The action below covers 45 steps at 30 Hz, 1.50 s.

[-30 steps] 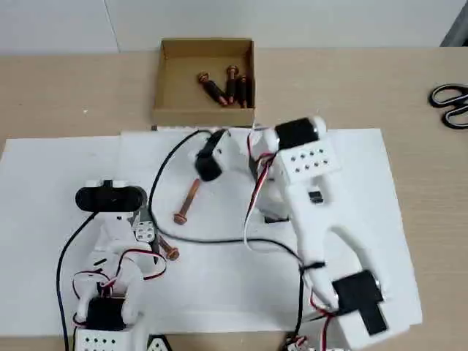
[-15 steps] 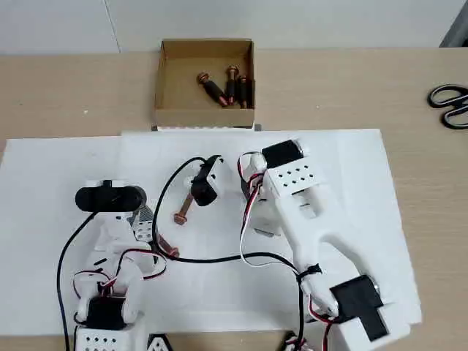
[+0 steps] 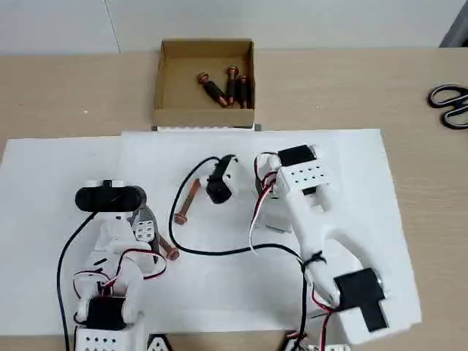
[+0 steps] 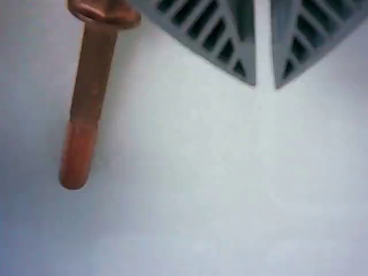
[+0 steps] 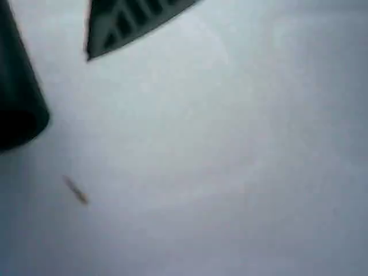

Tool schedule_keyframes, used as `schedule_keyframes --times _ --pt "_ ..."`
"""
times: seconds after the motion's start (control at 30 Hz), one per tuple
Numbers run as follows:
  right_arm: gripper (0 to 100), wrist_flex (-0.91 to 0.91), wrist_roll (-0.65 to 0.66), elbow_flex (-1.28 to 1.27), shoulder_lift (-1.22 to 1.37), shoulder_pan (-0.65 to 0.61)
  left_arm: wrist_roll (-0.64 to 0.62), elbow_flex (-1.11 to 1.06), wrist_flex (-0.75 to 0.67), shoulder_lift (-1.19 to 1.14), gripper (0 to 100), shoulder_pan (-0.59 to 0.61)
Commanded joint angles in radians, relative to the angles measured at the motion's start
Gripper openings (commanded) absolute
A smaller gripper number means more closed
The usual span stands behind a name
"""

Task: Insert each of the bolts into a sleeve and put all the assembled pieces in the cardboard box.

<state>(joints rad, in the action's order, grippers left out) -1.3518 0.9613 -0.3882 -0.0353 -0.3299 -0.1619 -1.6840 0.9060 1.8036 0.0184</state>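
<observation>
The cardboard box (image 3: pixel 170 88) at the back holds three assembled pieces (image 3: pixel 227 86). One copper bolt (image 3: pixel 186 203) lies loose on the white paper, just left of the right arm's black camera. A second bolt (image 4: pixel 86 115) lies beside my left gripper (image 4: pixel 265 80), whose grey fingers stand nearly together with nothing between them. From above, that bolt (image 3: pixel 168 250) rests by the left gripper (image 3: pixel 145 227) at the front left. My right gripper (image 3: pixel 272 219) is mostly hidden under its arm at mid-paper. One grey finger (image 5: pixel 132 23) is swung wide, and a dark sleeve (image 5: pixel 17 103) shows nearby, untouched.
White paper (image 3: pixel 365 168) covers most of the table in front of the box. Scissors (image 3: pixel 450 102) lie at the far right edge. A black cable (image 3: pixel 183 241) loops across the paper between the arms.
The right arm has drawn back a little over the middle of the paper, then shifted slightly right. The left arm and both loose bolts have stayed put.
</observation>
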Motion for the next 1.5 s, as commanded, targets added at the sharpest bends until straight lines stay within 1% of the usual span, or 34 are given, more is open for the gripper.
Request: schedule_keyframes --times 0.0,0.47,0.63,0.7,0.9,1.03,1.23,1.3,1.4,1.47 --pt "22.3 0.041 0.011 0.006 0.01 0.008 -0.005 0.008 0.002 0.006 1 0.003" --pt "22.2 0.157 0.011 0.005 0.156 0.012 -0.005 0.008 0.002 0.006 1 0.003" --pt "22.0 0.165 0.032 0.005 0.185 0.056 -0.005 0.008 0.002 0.006 1 0.005" --pt "18.7 0.165 0.032 0.006 0.188 0.076 -0.005 0.008 0.002 0.006 1 0.005" --pt "1.8 0.157 0.028 0.006 0.189 0.081 -0.005 0.008 0.002 0.006 1 0.005" --pt "0.7 0.156 0.02 0.005 0.189 0.081 -0.005 0.008 0.002 0.006 1 0.005" --pt "0.4 0.145 -0.083 0.032 0.179 0.074 -0.005 0.008 0.002 0.006 1 0.005" --pt "0.4 0.061 -0.13 0.107 0.179 0.074 -0.005 0.008 0.002 0.006 1 0.005" --pt "0.4 -0.088 -0.238 0.256 0.186 0.074 -0.005 0.008 0.002 0.006 1 0.005" --pt "0.4 -0.154 -0.287 0.334 0.18 0.076 -0.005 0.008 0.002 0.006 1 0.005"
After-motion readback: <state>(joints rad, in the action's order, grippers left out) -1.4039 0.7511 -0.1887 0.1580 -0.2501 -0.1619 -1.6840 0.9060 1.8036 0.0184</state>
